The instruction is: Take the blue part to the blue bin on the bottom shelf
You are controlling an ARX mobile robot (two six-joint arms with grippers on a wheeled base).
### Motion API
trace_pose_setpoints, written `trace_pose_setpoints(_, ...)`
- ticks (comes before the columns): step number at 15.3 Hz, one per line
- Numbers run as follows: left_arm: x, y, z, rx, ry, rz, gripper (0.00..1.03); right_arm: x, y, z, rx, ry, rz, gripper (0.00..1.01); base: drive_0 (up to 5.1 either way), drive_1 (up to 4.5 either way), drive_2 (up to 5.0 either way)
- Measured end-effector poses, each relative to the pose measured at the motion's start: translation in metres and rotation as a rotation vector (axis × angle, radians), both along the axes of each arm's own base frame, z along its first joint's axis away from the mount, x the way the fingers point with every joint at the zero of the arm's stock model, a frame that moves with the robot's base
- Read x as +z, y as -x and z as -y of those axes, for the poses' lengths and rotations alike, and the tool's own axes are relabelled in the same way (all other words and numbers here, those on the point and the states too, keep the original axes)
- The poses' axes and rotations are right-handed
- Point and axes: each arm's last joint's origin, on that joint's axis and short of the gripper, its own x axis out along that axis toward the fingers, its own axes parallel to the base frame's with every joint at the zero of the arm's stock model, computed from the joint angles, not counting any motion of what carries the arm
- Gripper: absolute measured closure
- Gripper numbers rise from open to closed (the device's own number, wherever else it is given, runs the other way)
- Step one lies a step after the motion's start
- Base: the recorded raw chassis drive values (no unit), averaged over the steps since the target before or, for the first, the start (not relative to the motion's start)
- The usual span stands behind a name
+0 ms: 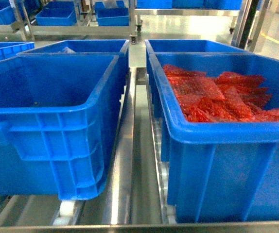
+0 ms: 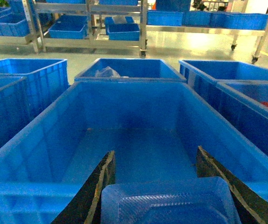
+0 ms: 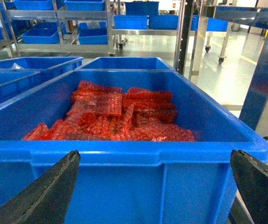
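The right bin point(image 1: 227, 160) is heaped with red bubble-wrap bags point(image 1: 222, 97), which lie flat and overlap one another point(image 3: 115, 116). Behind the two front bins stand two more blue bins; the rear left one point(image 2: 129, 70) holds a clear plastic bag point(image 2: 107, 72). Further left is another blue bin point(image 2: 31, 79). Across the shiny floor point(image 3: 162, 46) stand steel racks point(image 2: 92, 42) loaded with small blue bins point(image 2: 68, 28).

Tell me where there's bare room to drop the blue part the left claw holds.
The near left bin has a bare floor between its four walls, directly ahead of the left claw holding the blue part. The right bin is crowded with red bubble-wrap packs. Only a narrow strip of shelf rail separates them.
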Motion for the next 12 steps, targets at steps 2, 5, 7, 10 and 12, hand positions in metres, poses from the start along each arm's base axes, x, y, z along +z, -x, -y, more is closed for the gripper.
trace_pose_setpoints(2, -0.0001, 0.0, 0.0, -0.001, 0.0, -0.001, 0.59, -0.0004, 0.0, 0.0, 0.0, 0.0, -0.004, 0.03, -0.1, 4.13, -4.3)
trace_pose_setpoints(5, -0.0002, 0.0, 0.0, -0.001, 0.0, -0.002, 0.59, -0.0005, 0.0, 0.0, 0.0, 0.0, -0.005, 0.03, -0.1, 4.13, -4.3)
trace_pose_setpoints(7, 0.0, 0.0001, 0.0, -0.001, 0.0, -0.001, 0.59, -0.0003, 0.0, 0.0, 0.0, 0.0, -0.003, 0.03, -0.1, 4.13, -4.3)
trace_pose_setpoints(10, -0.0004, -0.0003, 0.0001, -0.001, -0.001, -0.003, 0.59, -0.0006, 0.0, 0.0, 0.0, 0.0, -0.006, 0.03, -0.1, 4.13, -4.3)
trace_pose_setpoints(12, -0.0004, -0.0003, 0.0001, -0.001, -0.001, -0.003, 0.59, -0.0003, 0.0, 0.0, 0.0, 0.0, -0.003, 0.03, 0.0, 0.0, 0.0)
